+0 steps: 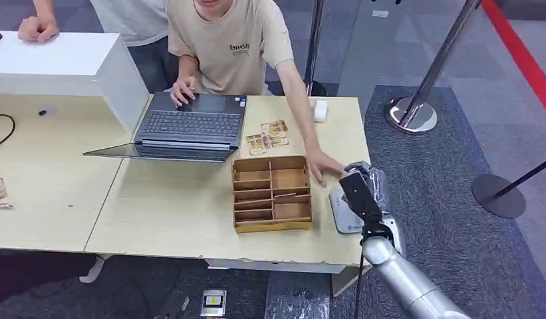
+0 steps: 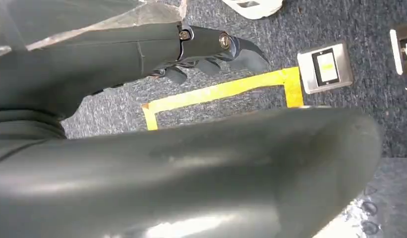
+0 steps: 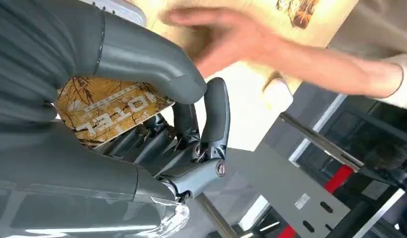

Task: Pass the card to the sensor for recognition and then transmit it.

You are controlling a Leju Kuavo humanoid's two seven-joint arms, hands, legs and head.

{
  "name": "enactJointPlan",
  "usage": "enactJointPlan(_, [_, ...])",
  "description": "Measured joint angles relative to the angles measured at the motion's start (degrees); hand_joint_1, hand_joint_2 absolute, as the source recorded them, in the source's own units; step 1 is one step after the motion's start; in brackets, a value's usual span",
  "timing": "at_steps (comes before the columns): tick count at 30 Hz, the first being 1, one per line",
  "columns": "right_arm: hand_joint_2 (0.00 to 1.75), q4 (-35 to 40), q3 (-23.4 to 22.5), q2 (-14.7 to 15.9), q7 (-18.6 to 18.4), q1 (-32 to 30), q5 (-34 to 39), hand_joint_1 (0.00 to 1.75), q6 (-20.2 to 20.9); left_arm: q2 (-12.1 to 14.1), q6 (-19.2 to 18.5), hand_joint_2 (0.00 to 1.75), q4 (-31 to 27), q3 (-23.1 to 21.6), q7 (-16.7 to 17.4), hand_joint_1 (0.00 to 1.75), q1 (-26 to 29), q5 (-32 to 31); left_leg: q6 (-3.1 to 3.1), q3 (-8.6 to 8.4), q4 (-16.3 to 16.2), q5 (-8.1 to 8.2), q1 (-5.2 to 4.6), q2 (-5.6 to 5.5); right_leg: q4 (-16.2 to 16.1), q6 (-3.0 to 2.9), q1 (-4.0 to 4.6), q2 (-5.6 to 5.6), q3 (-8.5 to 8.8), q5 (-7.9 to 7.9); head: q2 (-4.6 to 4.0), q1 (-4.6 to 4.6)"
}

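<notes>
Right hand [image 3: 156,129] pinching card [image 3: 109,111] between thumb and fingers, above sensor [image 1: 344,211] at table edge. Likely thin, light, stiff, slippery; best held by one edge, face exposed. Left hand [image 2: 211,52] hanging over floor, fingers open, empty. Beyond, person's hand [image 1: 323,166] reaching toward card; wrist view alone reveals card.

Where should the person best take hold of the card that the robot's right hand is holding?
The card sits pinched under the right hand's thumb, over its fingers. Probably best to pinch the bare edge sticking out past the thumb, coming from the fingertip side, where the person's hand already is.
</notes>
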State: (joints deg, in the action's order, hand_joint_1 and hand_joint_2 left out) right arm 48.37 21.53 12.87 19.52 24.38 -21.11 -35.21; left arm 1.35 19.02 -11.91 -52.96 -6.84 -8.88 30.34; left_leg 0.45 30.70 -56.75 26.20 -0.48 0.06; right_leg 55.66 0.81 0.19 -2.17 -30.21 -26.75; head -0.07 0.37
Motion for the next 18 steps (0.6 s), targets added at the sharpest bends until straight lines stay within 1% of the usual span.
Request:
enactJointPlan(7, [1.75,-3.1,-0.3,-0.4,0.2,1.3,0.4,1.75,0.6,-0.1,-1.2,0.00,0.0,0.0,-0.2,0.00,0.0,-0.2,0.00,0.00,0.0,0.00,0.00,-0.01,0.0,0.00,0.00,0.00,0.00,0.00,0.00,0.00])
enactJointPlan(18, [1.75,-6.8,-1.0,-0.7,1.2,2.0,2.3,1.75,1.5,-0.1,-1.4,0.00,0.0,0.0,-0.1,0.00,-0.1,-0.5,0.00,0.00,0.0,0.00,0.00,0.00,0.0,0.00,0.00,0.00,0.00,0.00,0.00,0.00])
